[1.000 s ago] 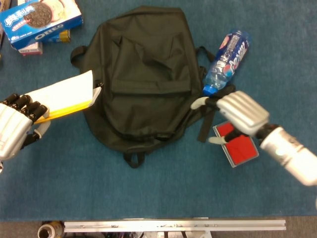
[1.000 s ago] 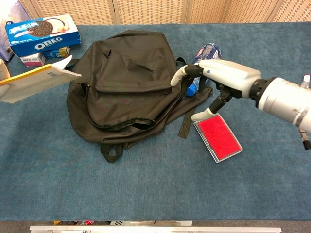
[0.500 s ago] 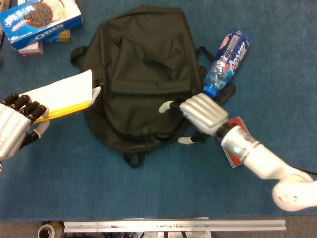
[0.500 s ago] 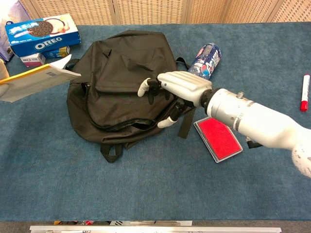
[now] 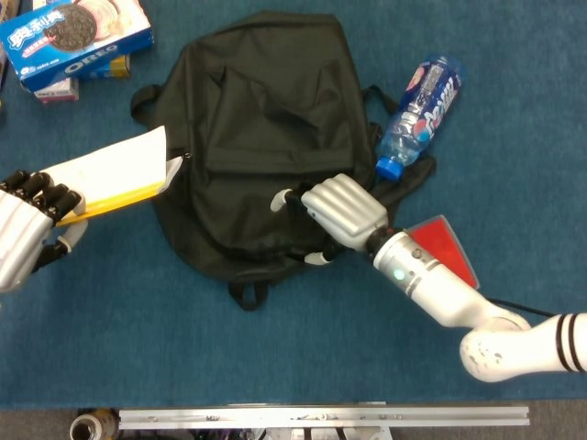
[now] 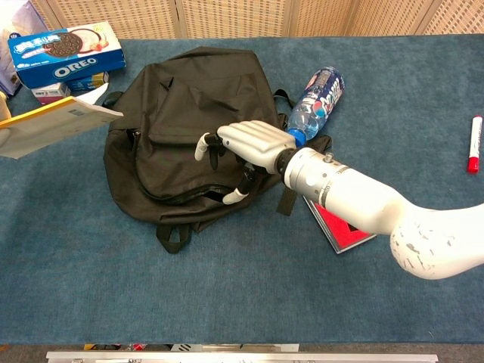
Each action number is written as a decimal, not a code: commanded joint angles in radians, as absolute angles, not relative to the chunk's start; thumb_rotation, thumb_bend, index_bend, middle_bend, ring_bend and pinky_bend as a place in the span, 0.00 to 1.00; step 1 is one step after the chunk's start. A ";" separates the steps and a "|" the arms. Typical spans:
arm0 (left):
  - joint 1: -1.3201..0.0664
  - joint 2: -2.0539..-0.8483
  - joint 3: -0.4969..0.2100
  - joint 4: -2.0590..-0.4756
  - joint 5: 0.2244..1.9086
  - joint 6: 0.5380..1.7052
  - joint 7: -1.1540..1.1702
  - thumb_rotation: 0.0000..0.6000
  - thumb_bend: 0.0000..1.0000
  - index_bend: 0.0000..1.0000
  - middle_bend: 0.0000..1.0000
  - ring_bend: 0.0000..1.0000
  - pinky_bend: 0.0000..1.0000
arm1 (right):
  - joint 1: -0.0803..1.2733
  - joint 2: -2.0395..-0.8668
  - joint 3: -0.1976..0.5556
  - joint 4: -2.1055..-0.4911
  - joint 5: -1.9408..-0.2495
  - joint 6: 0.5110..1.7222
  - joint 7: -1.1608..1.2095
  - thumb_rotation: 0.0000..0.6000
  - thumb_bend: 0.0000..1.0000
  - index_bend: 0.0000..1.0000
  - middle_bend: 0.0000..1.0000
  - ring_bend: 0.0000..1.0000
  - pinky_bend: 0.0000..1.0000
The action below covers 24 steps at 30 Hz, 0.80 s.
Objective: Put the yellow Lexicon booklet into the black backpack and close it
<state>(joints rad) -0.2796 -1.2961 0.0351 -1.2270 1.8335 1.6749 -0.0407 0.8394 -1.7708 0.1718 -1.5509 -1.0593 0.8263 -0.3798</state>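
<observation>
The black backpack (image 5: 261,137) (image 6: 189,121) lies flat in the middle of the blue table. My left hand (image 5: 27,234) at the left edge holds the yellow Lexicon booklet (image 5: 115,174) (image 6: 49,127) in the air, its far corner next to the backpack's left side. My right hand (image 5: 335,213) (image 6: 242,151) hovers over the backpack's lower front, near the zipper seam, with fingers spread and nothing in them. Whether it touches the fabric I cannot tell.
An Oreo box (image 5: 73,37) (image 6: 66,51) sits at the back left. A Pepsi bottle (image 5: 422,110) (image 6: 318,92) lies right of the backpack. A red card case (image 5: 445,252) (image 6: 340,227) lies partly under my right forearm. A red marker (image 6: 474,144) is far right.
My right hand moved left from beside the red case onto the backpack's lower front. The left hand and booklet stayed nearly still.
</observation>
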 commanded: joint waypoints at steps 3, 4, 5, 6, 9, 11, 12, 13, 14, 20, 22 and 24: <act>-0.280 -1.297 0.034 -1.224 1.834 1.675 -0.042 1.00 0.36 0.77 0.67 0.52 0.57 | 0.856 -1.800 0.183 -1.514 -1.049 0.835 -0.381 1.00 0.18 0.33 0.45 0.30 0.41; -0.280 -1.297 0.034 -1.224 1.833 1.674 -0.042 1.00 0.36 0.77 0.67 0.52 0.57 | 0.859 -1.804 0.185 -1.507 -1.047 0.836 -0.381 1.00 0.23 0.33 0.45 0.30 0.41; -0.280 -1.298 0.034 -1.224 1.833 1.674 -0.043 1.00 0.36 0.77 0.67 0.52 0.57 | 0.861 -1.807 0.186 -1.501 -1.044 0.836 -0.382 1.00 0.29 0.33 0.45 0.30 0.41; -0.280 -1.298 0.033 -1.223 1.833 1.674 -0.044 1.00 0.36 0.77 0.67 0.52 0.57 | 0.863 -1.809 0.187 -1.495 -1.042 0.836 -0.383 1.00 0.32 0.34 0.45 0.30 0.41; -0.281 -1.299 0.033 -1.221 1.833 1.674 -0.046 1.00 0.36 0.77 0.67 0.52 0.57 | 0.869 -1.813 0.189 -1.481 -1.034 0.835 -0.383 1.00 0.43 0.34 0.45 0.30 0.41; -0.281 -1.300 0.032 -1.220 1.832 1.673 -0.047 1.00 0.36 0.77 0.67 0.52 0.57 | 0.871 -1.814 0.191 -1.476 -1.031 0.835 -0.382 1.00 0.50 0.36 0.45 0.30 0.41; -0.281 -1.300 0.032 -1.219 1.831 1.672 -0.047 1.00 0.36 0.77 0.67 0.52 0.57 | 0.871 -1.815 0.192 -1.474 -1.030 0.835 -0.382 1.00 0.53 0.37 0.46 0.31 0.41; -0.282 -1.300 0.032 -1.217 1.830 1.670 -0.049 1.00 0.36 0.77 0.67 0.52 0.57 | 0.873 -1.816 0.196 -1.467 -1.025 0.835 -0.378 1.00 0.56 0.39 0.46 0.31 0.42; -0.282 -1.300 0.032 -1.214 1.829 1.669 -0.051 1.00 0.36 0.77 0.67 0.52 0.57 | 0.875 -1.817 0.202 -1.459 -1.021 0.835 -0.375 1.00 0.59 0.43 0.48 0.32 0.44; -0.289 -1.295 0.029 -1.202 1.833 1.671 -0.065 1.00 0.36 0.77 0.67 0.52 0.57 | 0.889 -1.831 0.241 -1.400 -0.986 0.851 -0.371 1.00 0.71 0.69 0.61 0.49 0.68; -0.292 -1.293 0.030 -1.197 1.838 1.674 -0.073 1.00 0.36 0.77 0.67 0.52 0.57 | 0.900 -1.836 0.257 -1.384 -0.963 0.852 -0.382 1.00 0.75 0.71 0.63 0.52 0.73; -0.294 -1.291 0.031 -1.194 1.843 1.678 -0.081 1.00 0.36 0.77 0.67 0.52 0.57 | 0.909 -1.840 0.273 -1.379 -0.939 0.856 -0.391 1.00 0.78 0.72 0.64 0.55 0.77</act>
